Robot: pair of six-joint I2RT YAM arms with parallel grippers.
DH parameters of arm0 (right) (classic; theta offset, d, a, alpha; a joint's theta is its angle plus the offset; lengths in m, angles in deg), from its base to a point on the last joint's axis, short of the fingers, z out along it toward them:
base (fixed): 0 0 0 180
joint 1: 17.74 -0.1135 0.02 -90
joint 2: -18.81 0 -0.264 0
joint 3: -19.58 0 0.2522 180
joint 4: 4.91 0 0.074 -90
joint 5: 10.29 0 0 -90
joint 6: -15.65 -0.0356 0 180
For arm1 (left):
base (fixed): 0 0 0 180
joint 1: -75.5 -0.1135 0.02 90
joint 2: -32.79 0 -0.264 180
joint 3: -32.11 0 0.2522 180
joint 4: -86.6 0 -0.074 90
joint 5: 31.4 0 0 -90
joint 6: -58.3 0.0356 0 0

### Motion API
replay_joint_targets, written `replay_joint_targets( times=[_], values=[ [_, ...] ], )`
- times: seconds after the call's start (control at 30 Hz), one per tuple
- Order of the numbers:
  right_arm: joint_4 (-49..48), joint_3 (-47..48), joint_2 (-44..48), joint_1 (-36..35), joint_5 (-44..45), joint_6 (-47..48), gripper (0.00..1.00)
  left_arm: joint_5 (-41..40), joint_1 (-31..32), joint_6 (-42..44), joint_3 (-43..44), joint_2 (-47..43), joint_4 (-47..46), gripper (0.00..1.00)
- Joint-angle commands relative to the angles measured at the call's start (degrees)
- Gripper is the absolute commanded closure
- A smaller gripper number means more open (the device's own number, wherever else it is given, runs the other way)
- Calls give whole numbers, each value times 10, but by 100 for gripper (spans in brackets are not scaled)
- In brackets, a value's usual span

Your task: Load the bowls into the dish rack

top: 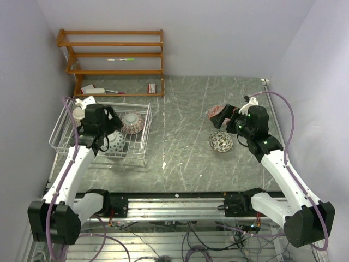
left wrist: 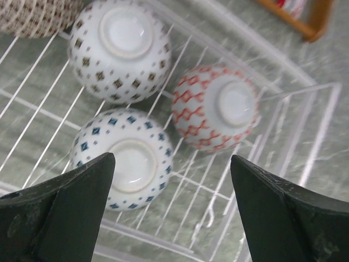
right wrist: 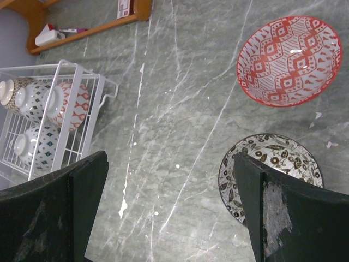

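1. The left hand (left wrist: 170,164) is seen spread wide with nothing between its fingers, held over the dish rack (left wrist: 305,91).
2. Right beneath it, a blue-diamond bowl (left wrist: 131,158) is found lying upside down on the wires, foot ring up.
3. Just beyond that one, a brown-diamond bowl (left wrist: 120,49) and a red-lattice bowl (left wrist: 218,106) are laid upside down too, side by side and close against it.
4. Further out to the left, a fourth bowl (left wrist: 32,16) with a brown pattern is glimpsed, cut off by the edge of the view.
5. Over to the right hand (right wrist: 169,158): it is likewise spread wide and empty, held above the worktop (right wrist: 180,98), well apart from the rack.
6. By its right finger, a black-and-white leafy bowl (right wrist: 270,158) is seen opening-up on the worktop, partly hidden behind that finger.
7. Ahead of that, a red-patterned bowl (right wrist: 289,60) is set opening-up, near its neighbour but apart from it.
8. Far out to the left, a wooden shelf (right wrist: 87,27) is made out, with small items on its lowest board.
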Motion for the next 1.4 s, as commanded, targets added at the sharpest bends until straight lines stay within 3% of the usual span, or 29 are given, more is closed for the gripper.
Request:
replay_joint_targets(
  times=[0.0, 0.2, 0.67, 0.87, 1.03, 1.37],
  values=[
    [-12, -8, 5, 3, -12, 12, 0, -134, 48, -3, 19, 35, 83, 3],
    [-17, -24, 10, 3, -14, 12, 0, -245, 104, -44, -5, 25, 110, 3],
    [-23, -41, 8, 3, -25, 3, 0, -243, 108, -48, -57, 40, 36, 8],
    [-26, -44, 6, 3, -21, 4, 0, -243, 108, -48, -57, 52, 13, 27],
    [-24, -45, 6, 4, -20, 4, 0, -239, 108, -47, -62, 76, 1, 29],
    [-25, -48, 6, 3, -19, 5, 0, -264, 107, -56, -73, 90, -7, 50]
  ],
)
